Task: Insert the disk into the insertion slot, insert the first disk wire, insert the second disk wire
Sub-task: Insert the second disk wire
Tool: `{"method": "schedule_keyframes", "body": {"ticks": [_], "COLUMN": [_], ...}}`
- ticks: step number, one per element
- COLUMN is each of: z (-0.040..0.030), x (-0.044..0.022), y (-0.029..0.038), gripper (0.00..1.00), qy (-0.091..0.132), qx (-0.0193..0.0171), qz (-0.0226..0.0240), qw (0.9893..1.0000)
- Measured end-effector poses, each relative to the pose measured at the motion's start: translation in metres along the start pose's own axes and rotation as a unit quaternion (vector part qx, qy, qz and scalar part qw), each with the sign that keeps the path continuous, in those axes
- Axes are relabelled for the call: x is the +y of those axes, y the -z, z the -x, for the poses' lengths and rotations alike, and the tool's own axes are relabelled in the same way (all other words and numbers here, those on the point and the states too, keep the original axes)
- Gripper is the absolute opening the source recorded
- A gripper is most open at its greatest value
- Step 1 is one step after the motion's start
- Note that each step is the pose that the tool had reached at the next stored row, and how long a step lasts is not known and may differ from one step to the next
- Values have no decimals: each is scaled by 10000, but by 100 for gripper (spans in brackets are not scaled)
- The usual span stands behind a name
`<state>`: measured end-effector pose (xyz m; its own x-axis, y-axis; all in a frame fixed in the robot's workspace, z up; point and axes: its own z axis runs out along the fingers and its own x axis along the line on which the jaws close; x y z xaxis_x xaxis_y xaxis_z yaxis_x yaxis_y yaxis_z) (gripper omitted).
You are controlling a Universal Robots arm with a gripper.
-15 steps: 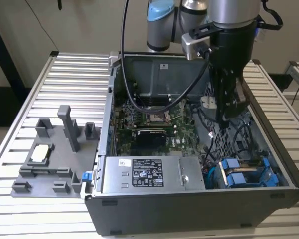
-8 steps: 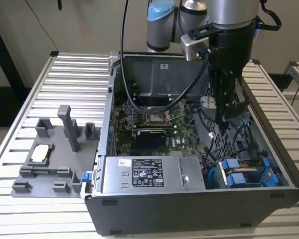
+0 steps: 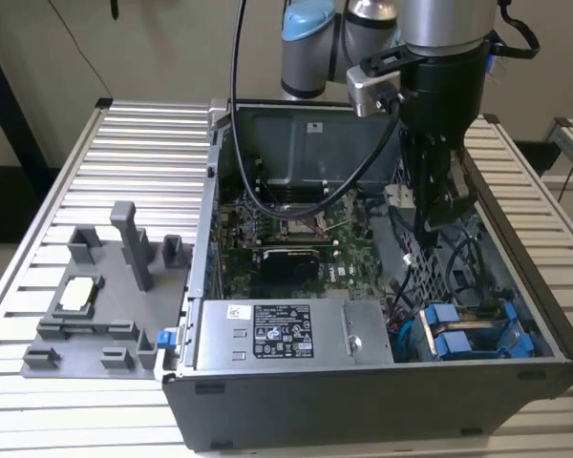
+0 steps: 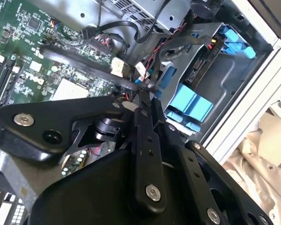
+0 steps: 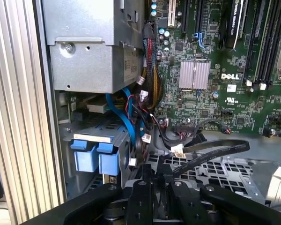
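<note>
Disk (image 3: 451,336) blue-framed, in bay. Gripper (image 3: 430,225) pressed together among cables (image 5: 210,150). White label (image 3: 282,331) on power supply (image 3: 363,334).

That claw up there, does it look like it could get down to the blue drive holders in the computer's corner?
Probably yes. The case is open on top, and the claw hangs inside it close to the blue drive holders. Loose wires between them might snag.

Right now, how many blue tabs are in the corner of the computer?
2. The first blue tab and the second blue tab sit side by side in the computer case's corner, on the exterior view's right. More may hide behind cables.
</note>
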<state>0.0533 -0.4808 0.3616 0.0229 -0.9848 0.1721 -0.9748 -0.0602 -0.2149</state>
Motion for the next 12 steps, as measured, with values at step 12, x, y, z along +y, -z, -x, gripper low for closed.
{"method": "schedule_keyframes", "body": {"ticks": [12], "z": [0], "x": [0], "y": [0], "gripper": [16], "qy": [7], "qx": [30], "qz": [1], "qw": [10000]}}
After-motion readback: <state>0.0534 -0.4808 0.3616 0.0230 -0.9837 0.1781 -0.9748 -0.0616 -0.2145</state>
